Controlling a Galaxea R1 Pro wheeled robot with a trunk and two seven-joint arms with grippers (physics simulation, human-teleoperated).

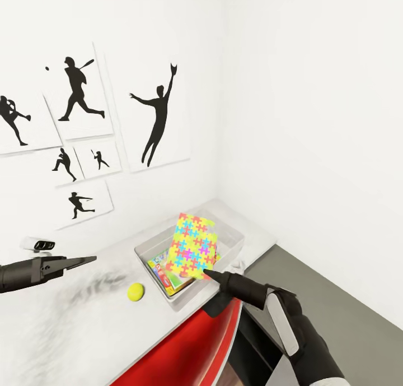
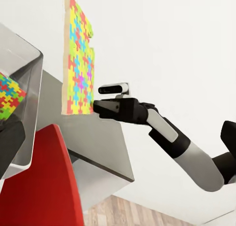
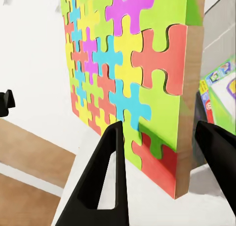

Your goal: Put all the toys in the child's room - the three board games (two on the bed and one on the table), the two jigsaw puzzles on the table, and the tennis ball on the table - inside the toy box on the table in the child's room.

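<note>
Over the toy box: the jigsaw puzzle (image 1: pixel 194 245) stood nearly upright, its lower edge at the bin's front wall, its coloured face toward the robot.
Jigsaw puzzle, how held: pinched at its lower corner by the right gripper (image 1: pixel 208 274); from the right wrist camera the fingers (image 3: pixel 105 177) sat either side of the sheet's corner (image 3: pixel 162 162), so it was clamped edge-on, probably to slip it down inside the walls.
Toy box (image 1: pixel 235 237): translucent bin on the table's (image 1: pixel 67 330) far corner by the wall; a printed board game (image 1: pixel 168 271) already lay flat inside, which may be why the sheet was brought in tilted above it.
Tennis ball (image 1: pixel 135 291): on the table just beside the bin's near wall, not yet put away.
Left gripper (image 1: pixel 84 259): hung over the table, well apart from the bin, carrying nothing; whether its fingers were parted I cannot tell.
Step judged: lowering the puzzle in; the ball is likely next.
Risk: a corner pinch could let the sheet swing.
Red chair back (image 1: pixel 190 347): below the table's edge.
</note>
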